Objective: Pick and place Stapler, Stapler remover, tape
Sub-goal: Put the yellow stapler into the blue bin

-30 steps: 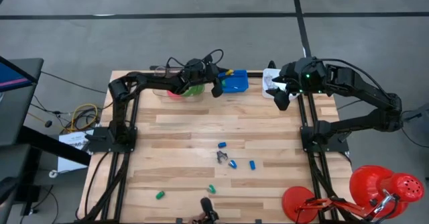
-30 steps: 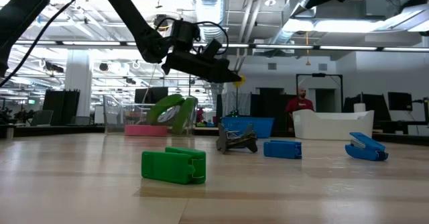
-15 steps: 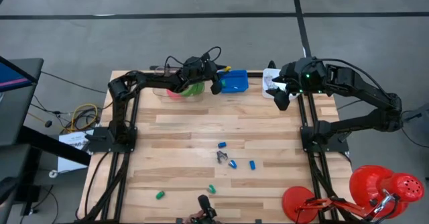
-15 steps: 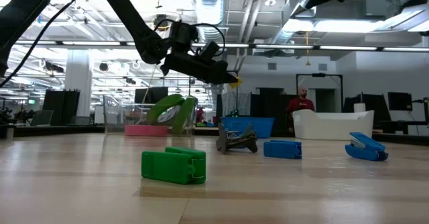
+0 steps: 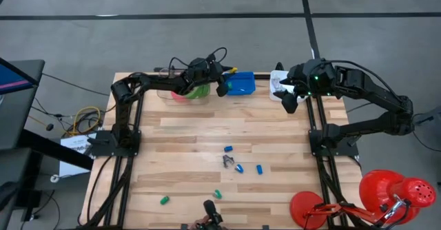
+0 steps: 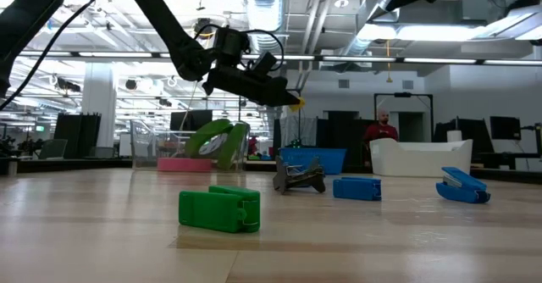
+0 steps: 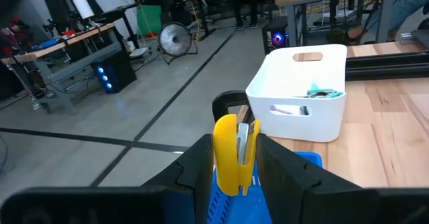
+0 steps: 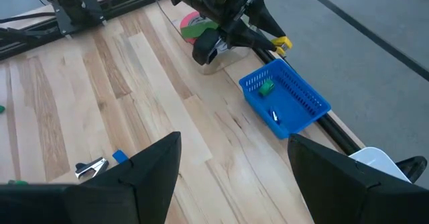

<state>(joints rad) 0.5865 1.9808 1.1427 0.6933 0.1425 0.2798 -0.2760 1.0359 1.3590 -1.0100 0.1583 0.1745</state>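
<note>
no text, label or number can be read.

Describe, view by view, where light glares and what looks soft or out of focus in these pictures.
Low view: ceiling lights glare; the green stapler up close looks soft. Left wrist view: the left gripper, shut on a yellow piece, is blurred. Right wrist view: dark foreground fingers blurred, blue basket sharp.

place: robotics lab or workshop, likely in a large open industrial hall | evidence: exposed ceiling ducts and strip lights (image 6: 322, 12); workbenches with equipment (image 7: 74, 46); floor fan (image 7: 175, 40); grey concrete floor (image 5: 207, 37) with taped lines at 12 o'clock of the wooden tabletop (image 5: 186, 147); person (image 6: 378, 130) standing in the background
</note>
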